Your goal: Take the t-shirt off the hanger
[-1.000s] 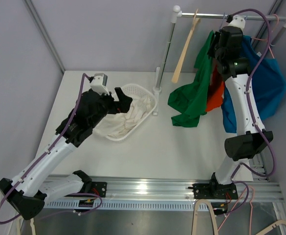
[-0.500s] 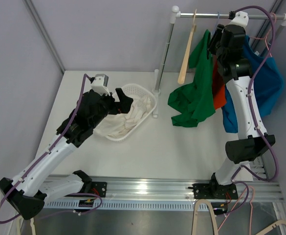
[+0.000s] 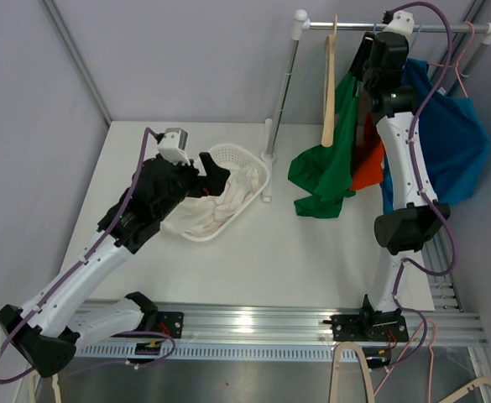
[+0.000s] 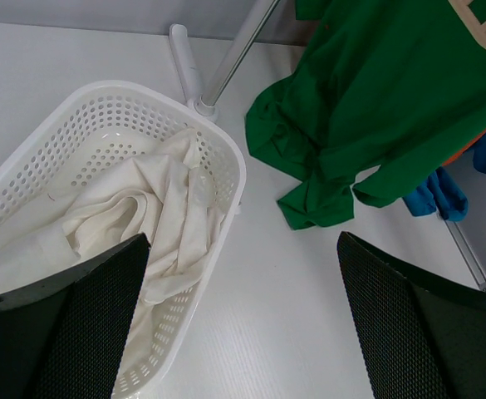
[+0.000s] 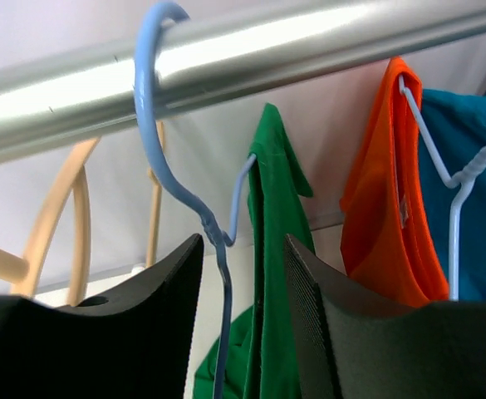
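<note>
Up at the rail (image 5: pixel 309 41), the right gripper (image 5: pixel 241 245) has its fingers apart around the blue hanger (image 5: pixel 180 179), probably to steady it. The green t-shirt (image 3: pixel 333 159) droops at two o'clock. At ten o'clock, the left gripper (image 4: pixel 243 241) waits wide open above the basket (image 4: pixel 226 166).

Right gripper (image 3: pixel 365 57) up at the rail (image 3: pixel 354 27) upper right, green t-shirt (image 3: pixel 333 159) drooping from there onto the table (image 3: pixel 253 260), left gripper (image 3: pixel 206 174) over white basket (image 3: pixel 228 149) centre-left.
</note>
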Available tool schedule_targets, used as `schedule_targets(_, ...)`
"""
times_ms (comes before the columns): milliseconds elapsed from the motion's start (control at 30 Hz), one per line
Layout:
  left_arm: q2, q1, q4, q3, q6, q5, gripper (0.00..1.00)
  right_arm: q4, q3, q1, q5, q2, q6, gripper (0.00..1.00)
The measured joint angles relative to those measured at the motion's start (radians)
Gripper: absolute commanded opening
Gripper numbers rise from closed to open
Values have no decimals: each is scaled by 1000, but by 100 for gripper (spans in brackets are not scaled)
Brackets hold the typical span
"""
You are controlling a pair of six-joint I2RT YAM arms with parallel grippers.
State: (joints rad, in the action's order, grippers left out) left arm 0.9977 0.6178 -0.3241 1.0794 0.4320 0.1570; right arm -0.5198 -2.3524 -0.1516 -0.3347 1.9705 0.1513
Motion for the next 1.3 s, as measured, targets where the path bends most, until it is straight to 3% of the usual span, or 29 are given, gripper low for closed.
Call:
schedule_targets(33, 4, 0, 2, 0, 0, -3, 99, 6, -7, 0, 3, 5, 0, 43)
schedule_targets(100, 12, 0, 4, 0, 0, -6, 99, 18, -12, 0, 7, 10, -7, 27)
schedule_targets(267, 35, 0, 11, 0, 0, -15, 100, 51, -19, 3, 10, 19, -14, 16)
schedule_targets(533, 42, 2, 16, -1, 0, -31, 99, 71, -46, 5, 10, 48, -24, 12)
schedule_targets(600, 42, 2, 16, -1, 0, -31, 99, 73, -46, 6, 11, 49, -29, 0)
schedule_targets(933, 42, 7, 16, -5, 0, -31, 99, 69, -53, 13, 22, 50, -32, 0)
schedule_targets(1300, 31, 19, 26, -17, -14, -28, 100, 92, -53, 16, 160, 25, -55, 0)
